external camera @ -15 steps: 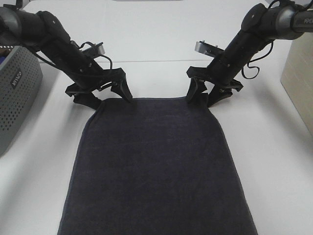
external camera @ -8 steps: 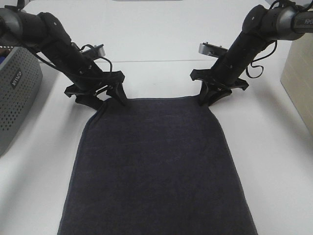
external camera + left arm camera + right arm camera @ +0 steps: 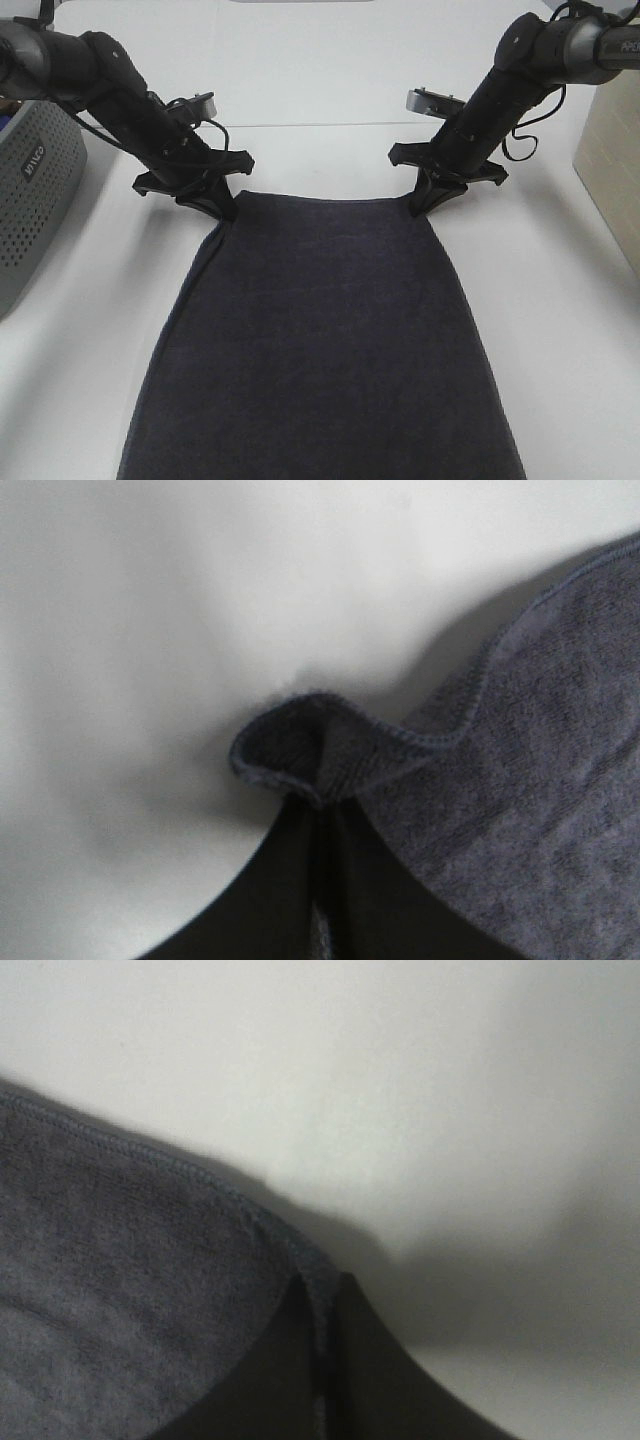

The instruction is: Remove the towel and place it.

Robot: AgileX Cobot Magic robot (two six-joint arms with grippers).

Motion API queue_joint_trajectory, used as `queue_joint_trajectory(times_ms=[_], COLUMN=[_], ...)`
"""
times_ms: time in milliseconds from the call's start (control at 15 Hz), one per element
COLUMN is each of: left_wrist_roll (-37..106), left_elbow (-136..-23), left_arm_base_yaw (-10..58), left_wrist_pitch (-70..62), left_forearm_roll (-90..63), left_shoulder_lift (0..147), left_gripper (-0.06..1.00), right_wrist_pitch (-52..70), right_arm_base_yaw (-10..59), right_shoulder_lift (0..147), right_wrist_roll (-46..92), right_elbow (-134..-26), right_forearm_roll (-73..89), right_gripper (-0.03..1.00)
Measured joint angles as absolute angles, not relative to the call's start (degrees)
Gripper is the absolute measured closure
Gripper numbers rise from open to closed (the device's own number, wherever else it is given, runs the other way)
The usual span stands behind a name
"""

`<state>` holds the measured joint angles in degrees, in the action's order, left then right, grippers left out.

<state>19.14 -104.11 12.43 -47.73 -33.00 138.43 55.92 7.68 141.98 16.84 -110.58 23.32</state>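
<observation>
The towel [image 3: 320, 340] lies spread flat on the white surface [image 3: 560, 330], its long dark body running from the two arms toward the near edge of the exterior view, where it passes out of sight. Its far edge is stretched between the two pincers.

The left pincer [image 3: 222, 207] is clenched on the towel's far left corner. From its wrist camera the towel [image 3: 520, 780] shows its hemmed corner bunched into a small fold right at the tips of the two dark fingers [image 3: 290, 880], which are pressed together with cloth between them.

The right pincer [image 3: 420, 203] is clenched on the far right corner. Its wrist camera shows the towel [image 3: 120, 1290] hem running down into the meeting point of the closed fingers [image 3: 365, 1370].

Off to the left stands a grey perforated basket [image 3: 35, 200], apart from the towel. A pale box [image 3: 615, 160] sits at the right edge.
</observation>
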Motion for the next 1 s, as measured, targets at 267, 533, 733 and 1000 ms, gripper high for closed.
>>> queue_joint_trajectory(times_ms=[267, 533, 733, 1000], left_wrist_roll=[22.4, 25.7, 28.1, 32.4], left_elbow=[-109.1, -116.3, -118.4, -119.2], left_arm_base_yaw=[12.4, 12.4, 12.4, 12.4], left_wrist_pitch=[-43.5, -39.1, -33.9, -28.5], left_forearm_roll=[-32.9, -32.9, -32.9, -32.9], left_shoulder_lift=[138.4, 138.4, 138.4, 138.4], left_gripper=[0.93, 0.93, 0.93, 0.93], right_wrist_pitch=[53.3, 52.0, 49.9, 46.9], right_arm_base_yaw=[7.7, 7.7, 7.7, 7.7], right_shoulder_lift=[142.1, 142.1, 142.1, 142.1], right_wrist_roll=[16.8, 17.5, 18.3, 19.8], right_elbow=[-114.5, -125.9, -130.1, -130.5], right_forearm_roll=[22.3, 21.1, 21.0, 21.4], right_gripper=[0.96, 0.96, 0.96, 0.96])
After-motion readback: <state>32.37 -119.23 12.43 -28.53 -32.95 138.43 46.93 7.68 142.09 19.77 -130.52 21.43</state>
